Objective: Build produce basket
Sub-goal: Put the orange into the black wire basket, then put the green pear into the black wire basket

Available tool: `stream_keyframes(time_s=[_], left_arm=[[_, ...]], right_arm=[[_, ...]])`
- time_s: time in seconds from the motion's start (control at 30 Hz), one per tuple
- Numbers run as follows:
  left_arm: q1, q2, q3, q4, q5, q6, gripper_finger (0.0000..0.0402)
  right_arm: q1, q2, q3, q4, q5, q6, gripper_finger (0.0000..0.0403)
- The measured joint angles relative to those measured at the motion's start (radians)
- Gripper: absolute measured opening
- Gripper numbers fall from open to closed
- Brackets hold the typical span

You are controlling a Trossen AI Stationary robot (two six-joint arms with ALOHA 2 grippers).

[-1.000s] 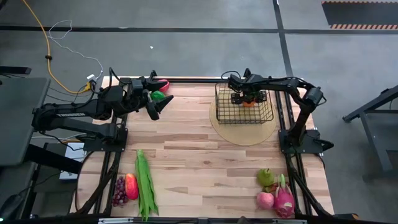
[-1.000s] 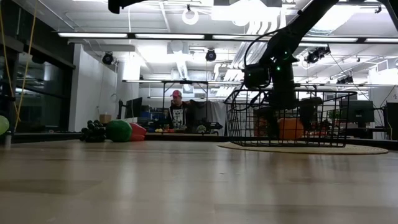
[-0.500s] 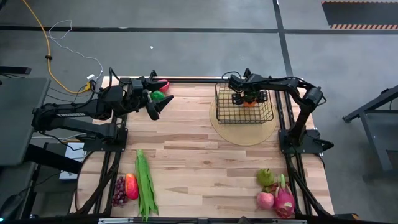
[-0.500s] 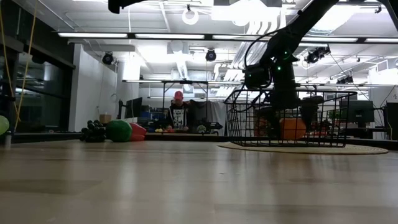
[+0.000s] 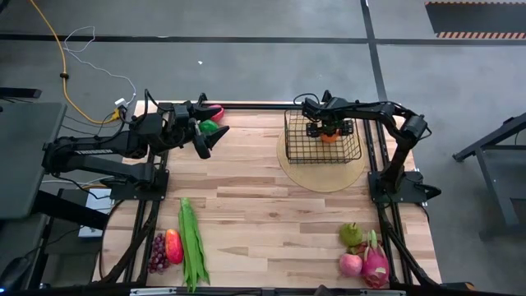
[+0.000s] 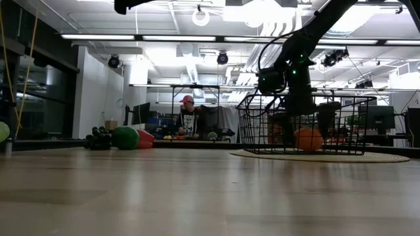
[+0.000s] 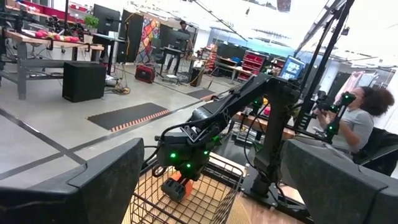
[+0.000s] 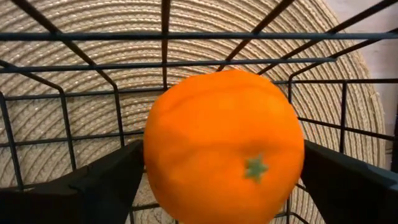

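Note:
The black wire basket (image 5: 322, 138) stands on a round tan mat (image 5: 320, 171) at the far right. My right gripper (image 5: 329, 131) reaches down into it, open. A round orange fruit (image 8: 224, 146) with a small green stem mark lies between its fingers, low on the basket's floor (image 6: 308, 139). My left gripper (image 5: 212, 141) hovers open and level over the far left of the table, nothing between its fingers (image 7: 211, 180). Other produce lies on the table in three groups.
A green pepper (image 5: 209, 126) and a red one (image 5: 216, 111) lie at the far left. Grapes (image 5: 156, 252), a red pepper (image 5: 173, 245) and green beans (image 5: 191, 242) lie near left. Pear (image 5: 352, 234), apple (image 5: 351, 264) and dragon fruit (image 5: 376, 263) lie near right.
The orange fruit has sunk a little between my right gripper's fingers, down onto the basket's floor. Both arms have kept still.

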State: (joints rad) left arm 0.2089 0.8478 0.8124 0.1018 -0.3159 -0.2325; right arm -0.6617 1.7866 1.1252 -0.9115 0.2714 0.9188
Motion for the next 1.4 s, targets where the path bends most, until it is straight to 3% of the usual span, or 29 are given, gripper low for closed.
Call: stream_keyframes(time_s=[0.3, 0.47, 0.57, 0.8, 1.07, 1.27, 1.4], left_arm=[[0.000, 0.000, 0.000, -0.002, 0.024, 0.026, 0.0376], [0.000, -0.008, 0.000, -0.009, 0.031, 0.026, 0.0376], [0.000, -0.019, 0.000, -0.018, 0.106, 0.012, 0.0376], [0.000, -0.054, 0.000, -0.023, 0.144, -0.067, 0.0376], [0.000, -0.070, 0.000, -0.023, 0.127, 0.010, 0.0376], [0.000, -0.070, 0.000, -0.025, 0.099, 0.000, 0.0376], [-0.001, -0.070, 0.000, -0.025, 0.112, -0.017, 0.0376]], right_arm=[[0.000, -0.039, 0.000, -0.008, -0.033, -0.015, 0.0399], [0.003, -0.164, 0.000, 0.022, -0.030, -0.162, 0.0397], [0.027, -0.278, 0.000, 0.022, -0.038, -0.252, 0.0397], [0.200, -0.589, 0.000, 0.023, 0.009, -0.341, 0.0397], [0.474, -0.855, 0.000, 0.109, 0.279, -0.346, 0.0397], [0.561, -0.950, 0.000, 0.172, 0.292, -0.368, 0.0397], [0.566, -0.958, 0.000, 0.206, 0.216, -0.400, 0.0397]])
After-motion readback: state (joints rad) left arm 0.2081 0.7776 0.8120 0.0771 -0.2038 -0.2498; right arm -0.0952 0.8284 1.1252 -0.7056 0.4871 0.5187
